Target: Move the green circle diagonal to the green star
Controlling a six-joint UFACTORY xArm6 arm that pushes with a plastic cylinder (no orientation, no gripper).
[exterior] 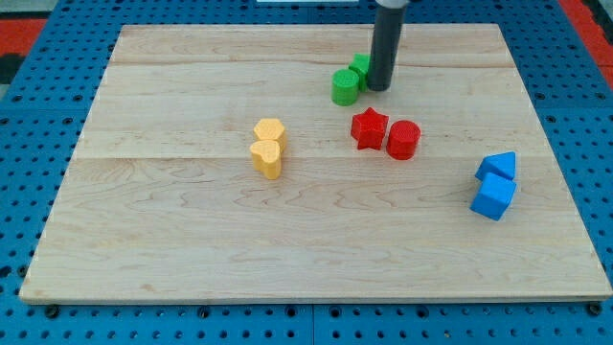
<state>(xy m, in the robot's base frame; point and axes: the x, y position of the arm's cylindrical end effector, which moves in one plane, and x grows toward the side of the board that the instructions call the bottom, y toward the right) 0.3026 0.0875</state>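
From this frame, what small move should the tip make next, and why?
Probably a short push toward the view's lower left. My tip sits just right of the green circle, which touches the green star, partly hidden behind the rod. The board is bare on the circle's lower-left side, so nudging it there should set it off diagonally from the star.

A lab bench: wooden board (316,230) on blue pegboard (38,115).

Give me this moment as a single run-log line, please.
my tip: just right of green circle, in front of green star | circle and star: touching | other blocks: apart, undisturbed | move: in progress
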